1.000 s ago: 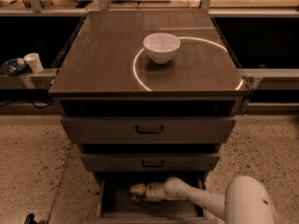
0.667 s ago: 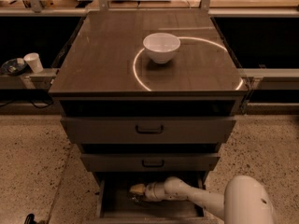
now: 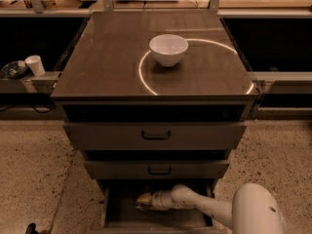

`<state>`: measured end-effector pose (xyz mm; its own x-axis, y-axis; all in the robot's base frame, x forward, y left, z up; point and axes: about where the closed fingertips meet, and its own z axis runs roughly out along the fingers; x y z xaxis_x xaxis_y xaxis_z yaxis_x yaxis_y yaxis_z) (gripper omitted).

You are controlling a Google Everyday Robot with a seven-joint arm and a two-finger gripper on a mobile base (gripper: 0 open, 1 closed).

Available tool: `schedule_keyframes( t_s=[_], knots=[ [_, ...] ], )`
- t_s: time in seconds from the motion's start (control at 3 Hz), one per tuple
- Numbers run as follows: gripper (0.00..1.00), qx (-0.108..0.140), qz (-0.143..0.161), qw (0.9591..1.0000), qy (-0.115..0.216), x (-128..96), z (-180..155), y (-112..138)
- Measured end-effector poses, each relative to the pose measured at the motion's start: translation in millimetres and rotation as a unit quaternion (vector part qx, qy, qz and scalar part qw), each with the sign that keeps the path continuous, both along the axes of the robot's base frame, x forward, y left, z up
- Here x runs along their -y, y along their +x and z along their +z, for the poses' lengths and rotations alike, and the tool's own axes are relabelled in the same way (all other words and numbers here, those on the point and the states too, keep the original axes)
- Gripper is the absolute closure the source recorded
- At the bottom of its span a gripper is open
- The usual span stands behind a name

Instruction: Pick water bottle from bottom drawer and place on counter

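Low down: gripper (image 3: 147, 200) reaches inside bottom drawer (image 3: 117, 213), under table's (image 3: 97, 67) front edge. Pale shape at its tip, likely water bottle (image 3: 140, 198); grip state cannot tell. Probably light, crinkly, slippery: take mid-body, gently.

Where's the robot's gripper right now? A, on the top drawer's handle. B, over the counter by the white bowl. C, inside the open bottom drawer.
C: the gripper sits inside the open bottom drawer, well below the counter.
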<state>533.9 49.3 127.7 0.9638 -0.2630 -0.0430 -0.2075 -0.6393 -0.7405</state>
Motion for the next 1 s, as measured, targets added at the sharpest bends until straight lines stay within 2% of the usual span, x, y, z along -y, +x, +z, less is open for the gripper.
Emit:
schedule_keyframes(
  t_s=[0.33, 0.67, 1.0],
  knots=[
    [0.77, -0.002, -0.004, 1.0000, 0.007, 2.3, 0.4, -0.1],
    [0.99, 0.023, 0.016, 0.9988, 0.041, 4.0, 24.4, -4.3],
    [1.00, 0.085, 0.104, 0.9880, 0.076, 18.9, 72.3, -24.5]
  ],
)
